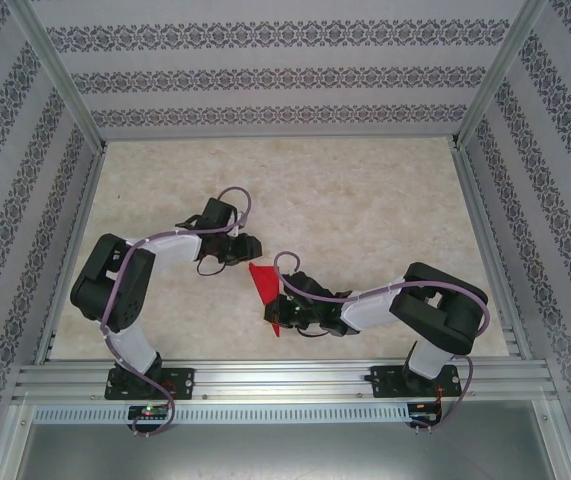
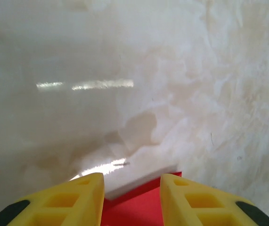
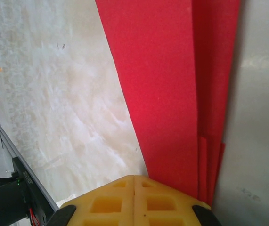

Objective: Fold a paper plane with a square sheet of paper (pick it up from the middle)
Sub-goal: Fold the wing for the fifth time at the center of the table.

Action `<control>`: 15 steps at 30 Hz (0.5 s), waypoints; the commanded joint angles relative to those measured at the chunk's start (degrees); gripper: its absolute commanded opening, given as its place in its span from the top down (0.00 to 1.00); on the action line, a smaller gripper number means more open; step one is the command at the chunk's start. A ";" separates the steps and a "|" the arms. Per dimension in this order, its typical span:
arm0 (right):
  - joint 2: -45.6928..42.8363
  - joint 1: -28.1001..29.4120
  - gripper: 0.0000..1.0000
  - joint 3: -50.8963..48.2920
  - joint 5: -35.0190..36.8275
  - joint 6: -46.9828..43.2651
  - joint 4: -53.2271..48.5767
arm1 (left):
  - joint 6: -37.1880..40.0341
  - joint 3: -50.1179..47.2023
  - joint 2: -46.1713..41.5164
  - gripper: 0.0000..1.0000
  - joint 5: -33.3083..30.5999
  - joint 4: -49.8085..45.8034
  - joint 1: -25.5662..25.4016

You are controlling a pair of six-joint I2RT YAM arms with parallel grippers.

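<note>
Paper plane, a bright red strip in stacked layers, lies on the table between my arms, its long axis running straight out from the right gripper. Those fingers are pressed together at its near end; whether they nip it I cannot tell. The left gripper stands spread over its far corner.

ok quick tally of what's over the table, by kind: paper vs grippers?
Red paper, part-folded: 1
Grippers: 2 (left gripper, right gripper)
Total: 3
</note>
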 commanded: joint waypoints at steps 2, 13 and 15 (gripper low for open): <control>-0.14 1.20 0.90 3.68 -1.13 -2.78 -7.17 | 2.65 2.58 -1.38 0.61 -0.60 -4.07 1.34; -20.72 -2.42 0.37 7.95 22.03 -7.75 -35.24 | 2.60 6.23 -13.74 0.34 -15.10 -26.12 -2.05; -22.79 -3.73 0.32 6.43 24.56 -6.31 -36.13 | 1.55 6.25 -14.81 0.32 -18.97 -29.37 -4.89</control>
